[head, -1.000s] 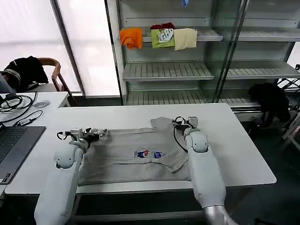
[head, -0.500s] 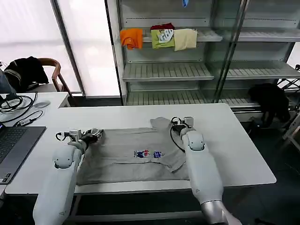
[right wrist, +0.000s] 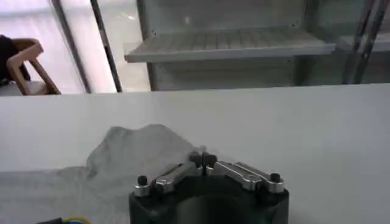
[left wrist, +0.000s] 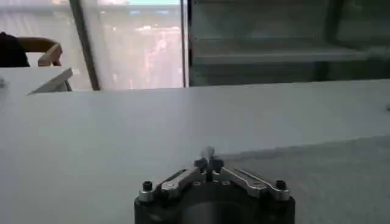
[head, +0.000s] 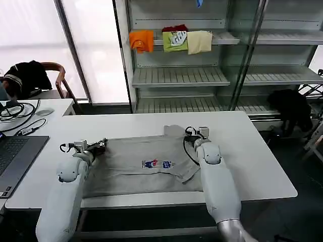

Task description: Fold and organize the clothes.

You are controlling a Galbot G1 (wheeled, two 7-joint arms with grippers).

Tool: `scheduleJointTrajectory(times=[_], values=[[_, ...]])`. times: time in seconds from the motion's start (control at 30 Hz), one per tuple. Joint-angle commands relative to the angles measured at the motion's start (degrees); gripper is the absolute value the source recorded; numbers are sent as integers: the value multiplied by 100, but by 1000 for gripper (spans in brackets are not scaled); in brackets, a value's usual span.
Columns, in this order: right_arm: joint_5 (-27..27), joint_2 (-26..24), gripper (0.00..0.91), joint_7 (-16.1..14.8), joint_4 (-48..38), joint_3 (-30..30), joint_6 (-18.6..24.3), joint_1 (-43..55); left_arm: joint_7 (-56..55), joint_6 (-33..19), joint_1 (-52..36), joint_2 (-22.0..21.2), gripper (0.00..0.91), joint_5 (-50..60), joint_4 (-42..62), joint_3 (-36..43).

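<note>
The shirt [head: 144, 166] lies flat on the table [head: 252, 151]. My left tool [head: 99, 145] and right tool [head: 196, 134] are pinched together, seemingly each on a far corner. A thin pinch could slip, letting the fold go crooked.

The chest print [head: 159, 164] on the grey shirt [head: 136, 169] is too small to read, and the shirt's near right side sits behind the right arm. The laptop [head: 15, 159] is cut off at the picture's left edge. In both wrist views each tool's fingertips meet at a point with a bit of grey cloth showing there, and how firmly it is pinched can't be told.
</note>
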Motion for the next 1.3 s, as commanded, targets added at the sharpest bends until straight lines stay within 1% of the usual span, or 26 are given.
scheduleJointTrajectory(times=[0.03,0.2,0.33,0.57,0.77,0.9,1.3], values=[[528,-12,0,157,1210,-73,212,-564,-248,-138,209,41,0,-1149,-797,-170],[702,-145,0,133,1877,-133,-21,-898,-196,-78,638,125,0,-1364,-1357,-248],[800,-218,0,114,2403,-148,-235,-1190,-88,-54,974,176,0,-1482,-1618,-351],[796,-369,0,-24,3142,-137,-246,-1891,215,-114,1584,257,0,-1773,-1949,-581],[640,-446,0,-184,3272,-27,-196,-2381,379,-113,1975,327,0,-2079,-2061,-849],[596,-467,0,-274,3279,54,-121,-2617,493,-111,2134,388,0,-2087,-2061,-953],[442,-463,0,-433,3455,69,-149,-2999,780,-63,2456,544,0,-2026,-2282,-1115]])
